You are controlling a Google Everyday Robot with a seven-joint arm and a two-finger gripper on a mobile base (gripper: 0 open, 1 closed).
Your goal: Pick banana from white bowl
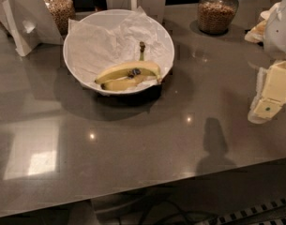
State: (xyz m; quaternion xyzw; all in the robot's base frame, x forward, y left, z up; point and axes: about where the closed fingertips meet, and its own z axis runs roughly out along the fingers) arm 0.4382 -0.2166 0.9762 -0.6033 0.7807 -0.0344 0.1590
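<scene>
Currently the pale cream gripper [270, 100] hangs at right, well apart from the wide glossy white bowl [71, 65]; it is fully open. The curved yellow-green banana pair [128, 74] lies inside on crumpled white paper liner [100, 41]. Risk: we judge a grasp could snag the paper or slip off the curved skin.

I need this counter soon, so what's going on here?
A robot is set to pick the banana out of the white bowl, but it has not reached it yet. The gripper hangs over the right edge of the grey counter, well apart from the bowl. The banana lies untouched on the crumpled paper liner.
</scene>
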